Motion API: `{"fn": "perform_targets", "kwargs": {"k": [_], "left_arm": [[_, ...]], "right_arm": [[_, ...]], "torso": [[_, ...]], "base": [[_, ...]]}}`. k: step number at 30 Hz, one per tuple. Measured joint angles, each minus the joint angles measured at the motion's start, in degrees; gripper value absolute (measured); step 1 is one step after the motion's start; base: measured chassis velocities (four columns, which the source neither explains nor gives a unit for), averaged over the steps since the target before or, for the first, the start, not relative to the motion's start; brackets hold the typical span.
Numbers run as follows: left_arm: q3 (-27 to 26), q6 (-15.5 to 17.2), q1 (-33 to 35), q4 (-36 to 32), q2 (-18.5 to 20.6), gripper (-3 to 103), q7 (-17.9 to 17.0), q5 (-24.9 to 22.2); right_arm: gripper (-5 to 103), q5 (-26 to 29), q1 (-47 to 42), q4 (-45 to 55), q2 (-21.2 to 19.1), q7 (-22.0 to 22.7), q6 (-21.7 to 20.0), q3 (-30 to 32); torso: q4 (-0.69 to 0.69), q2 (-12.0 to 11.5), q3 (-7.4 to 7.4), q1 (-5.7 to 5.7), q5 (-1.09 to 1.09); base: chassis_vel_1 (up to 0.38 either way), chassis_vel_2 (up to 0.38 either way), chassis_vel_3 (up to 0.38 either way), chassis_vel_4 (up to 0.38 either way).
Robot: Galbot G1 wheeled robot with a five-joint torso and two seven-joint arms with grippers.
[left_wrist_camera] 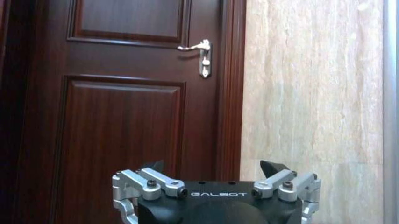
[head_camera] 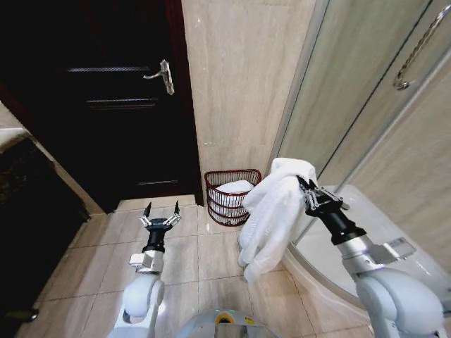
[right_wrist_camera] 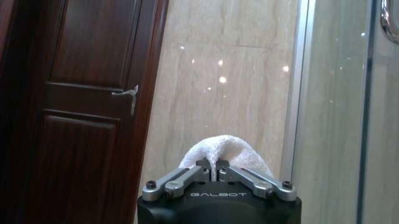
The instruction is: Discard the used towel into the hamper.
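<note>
A white towel (head_camera: 271, 211) hangs in the air from my right gripper (head_camera: 304, 184), which is shut on its upper fold; in the right wrist view the towel (right_wrist_camera: 224, 148) bulges just past the closed fingers (right_wrist_camera: 206, 169). The hamper (head_camera: 215, 182), a reddish-brown wire basket on the floor against the beige wall, stands just left of and behind the hanging towel, with white cloth (head_camera: 232, 189) inside it. My left gripper (head_camera: 161, 209) is open, held low over the floor tiles left of the hamper, and in the left wrist view (left_wrist_camera: 212, 167) it faces the door.
A dark wooden door (head_camera: 120, 98) with a silver lever handle (head_camera: 163, 74) is at the left. A glass shower screen (head_camera: 366, 105) and a white curved tub edge (head_camera: 366, 225) lie at the right. Beige floor tiles (head_camera: 204, 260) stretch before the hamper.
</note>
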Motion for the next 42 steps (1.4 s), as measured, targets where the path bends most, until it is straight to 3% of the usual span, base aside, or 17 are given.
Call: {"fn": "perform_targets", "kwargs": {"k": [42], "left_arm": [[0.06, 0.45, 1.02, -3.65, -1.49, 100, -0.27, -0.05]], "right_arm": [[3, 2.59, -1.67, 0.0, 0.19, -0.68, 0.12, 2.43]], "torso": [[0.0, 10.1, 5.79, 4.32, 0.0]], "base": [[0.0, 0.0, 0.0, 0.0]]}}
